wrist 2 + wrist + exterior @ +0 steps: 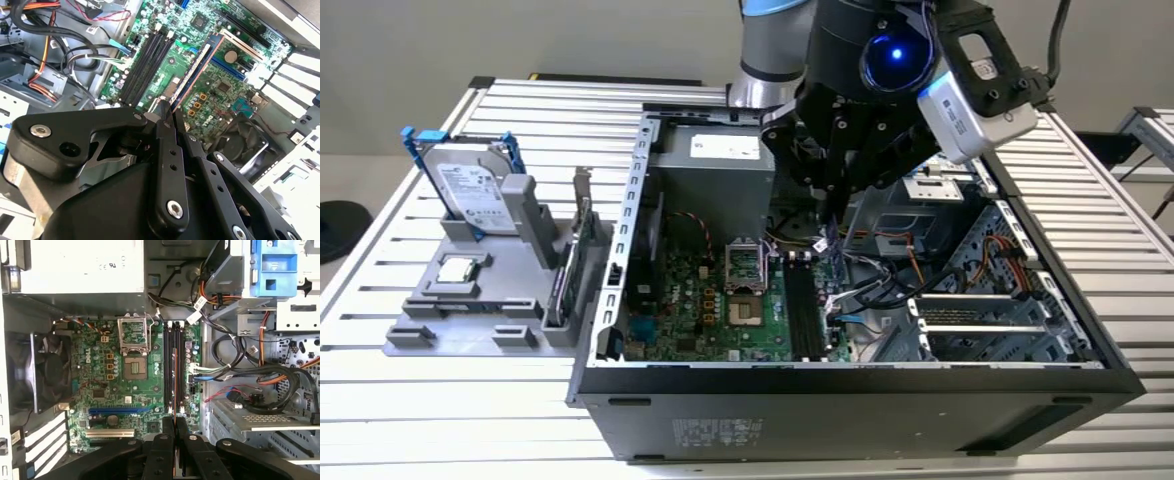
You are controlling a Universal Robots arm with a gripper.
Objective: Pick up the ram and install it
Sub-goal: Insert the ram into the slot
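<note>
Over the open computer case (854, 400) and its motherboard (100, 375), my gripper (174, 424) is clamped on the ram (199, 64), poised above the memory slots (803, 310). In the exterior view these lie at 3 o'clock of the CPU socket (747, 310). Seating well likely needs the stick parallel to one slot, the notch matched and even pressure. Ram: long, thin, dark board with a copper-toned edge.

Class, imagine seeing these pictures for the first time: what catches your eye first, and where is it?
The black robot hand reaches into the open computer case, gripping a thin ram stick edge-on over the long black slots on the green board. On the exterior view's left, a grey stand holds a hard drive and a small silver chip.
</note>
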